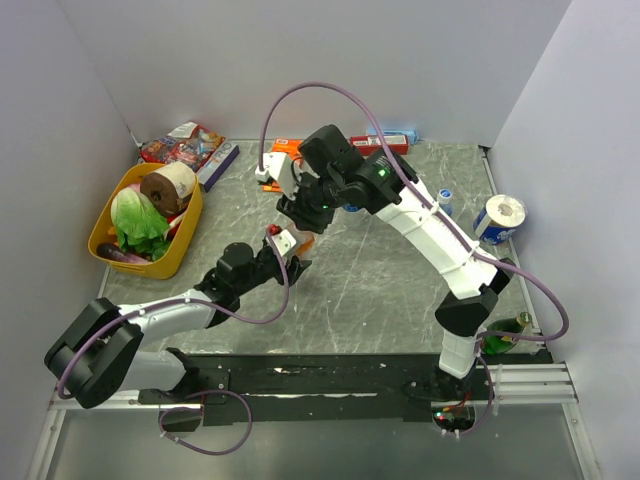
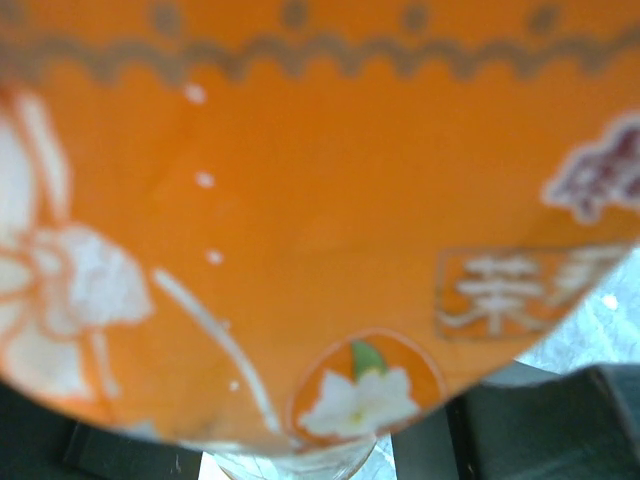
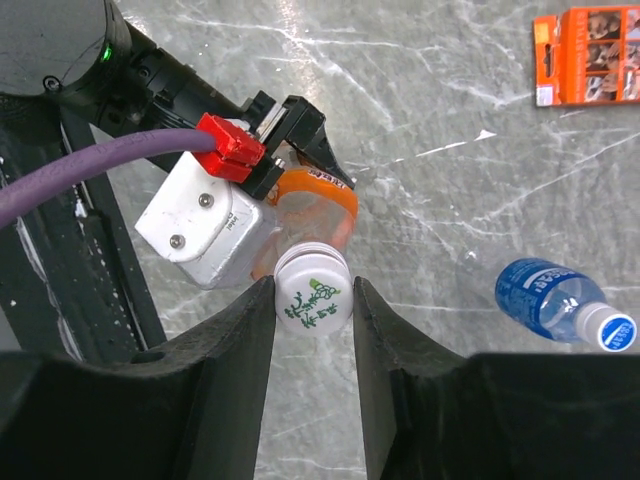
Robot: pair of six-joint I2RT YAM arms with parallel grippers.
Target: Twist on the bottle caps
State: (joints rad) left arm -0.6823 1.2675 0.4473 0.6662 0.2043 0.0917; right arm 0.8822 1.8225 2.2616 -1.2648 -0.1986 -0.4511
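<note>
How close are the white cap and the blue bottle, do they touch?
Apart. The right wrist view shows bare table between the white cap and the standing blue bottle.

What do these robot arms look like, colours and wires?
Left arm and right arm: white links, chunky black joints, a purple cable along each. Fingers are thick black wedges. A silver box with a red plug sits on the left wrist; a green light dots the right arm.

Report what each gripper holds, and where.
Left gripper clamps the orange bottle around its labelled body; right gripper pinches the white cap by its sides, atop that bottle.
</note>
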